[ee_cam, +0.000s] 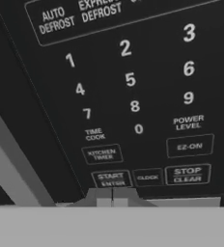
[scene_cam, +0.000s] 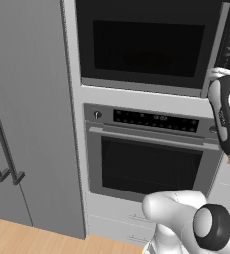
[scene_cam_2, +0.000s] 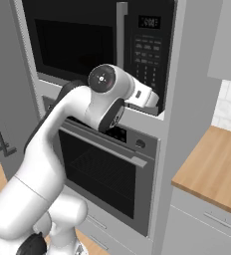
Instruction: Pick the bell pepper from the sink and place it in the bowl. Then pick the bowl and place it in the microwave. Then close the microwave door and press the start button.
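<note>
The microwave (scene_cam: 146,44) is built into the wall column, and its black microwave door (scene_cam_2: 72,42) lies across the opening with the dark window facing out. The keypad strip (scene_cam_2: 147,55) sits to the right of the door. In the hand view the START/ENTER button (ee_cam: 112,179) lies just above my gripper (ee_cam: 112,197), whose two tips are shut together with nothing between them. From the right base view the gripper (scene_cam_2: 156,108) is at the keypad's bottom edge. The bell pepper and the bowl are hidden, and the sink is out of view.
An oven (scene_cam: 151,158) with a bar handle and knobs sits directly below the microwave. A tall grey fridge (scene_cam: 28,124) with long handles stands to the left. A wooden counter (scene_cam_2: 212,169) runs off to the right past the column.
</note>
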